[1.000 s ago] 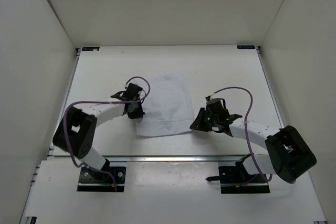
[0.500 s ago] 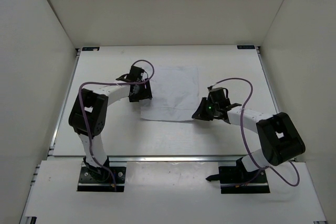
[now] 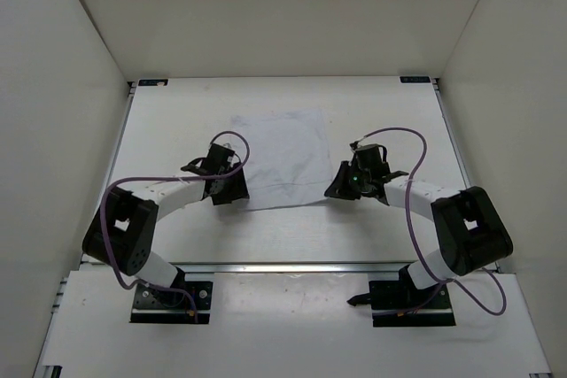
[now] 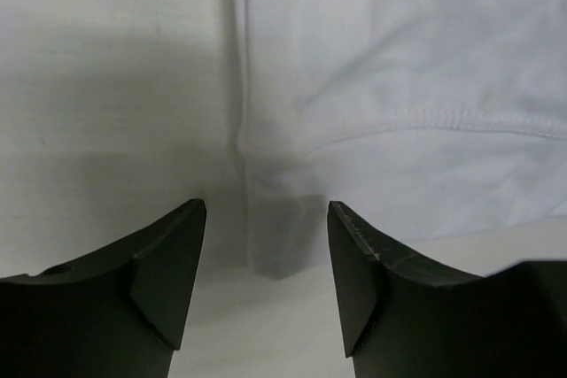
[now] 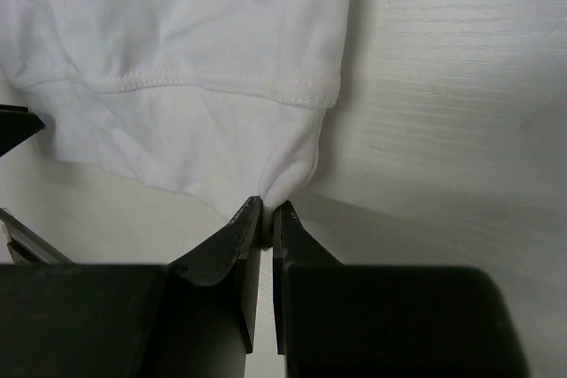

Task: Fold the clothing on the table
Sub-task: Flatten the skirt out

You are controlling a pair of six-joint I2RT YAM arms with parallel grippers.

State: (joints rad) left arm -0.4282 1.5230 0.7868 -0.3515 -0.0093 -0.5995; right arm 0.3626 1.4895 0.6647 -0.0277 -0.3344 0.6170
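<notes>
The clothing (image 3: 282, 157) is a thin white piece lying spread on the table (image 3: 177, 112), with a stitched hem across it. My left gripper (image 3: 237, 194) is at its near left corner. In the left wrist view that gripper (image 4: 266, 219) is open, and the corner of the clothing (image 4: 275, 245) lies on the table (image 4: 106, 86) just ahead of the gap, touching neither finger. My right gripper (image 3: 330, 190) is at the near right corner. In the right wrist view it (image 5: 267, 212) is shut on a pinched corner of the clothing (image 5: 195, 42).
Plain white walls (image 3: 71, 86) close in the left, right and far sides. Thin metal rails (image 3: 447, 143) run along the table's edges. Purple cables (image 3: 394, 135) loop over both arms. The arm bases (image 3: 168, 297) sit at the near edge.
The left gripper opened and let go of the clothing, then drew back toward the near side. The clothing now lies flatter and farther back. The right gripper stayed shut on its corner.
</notes>
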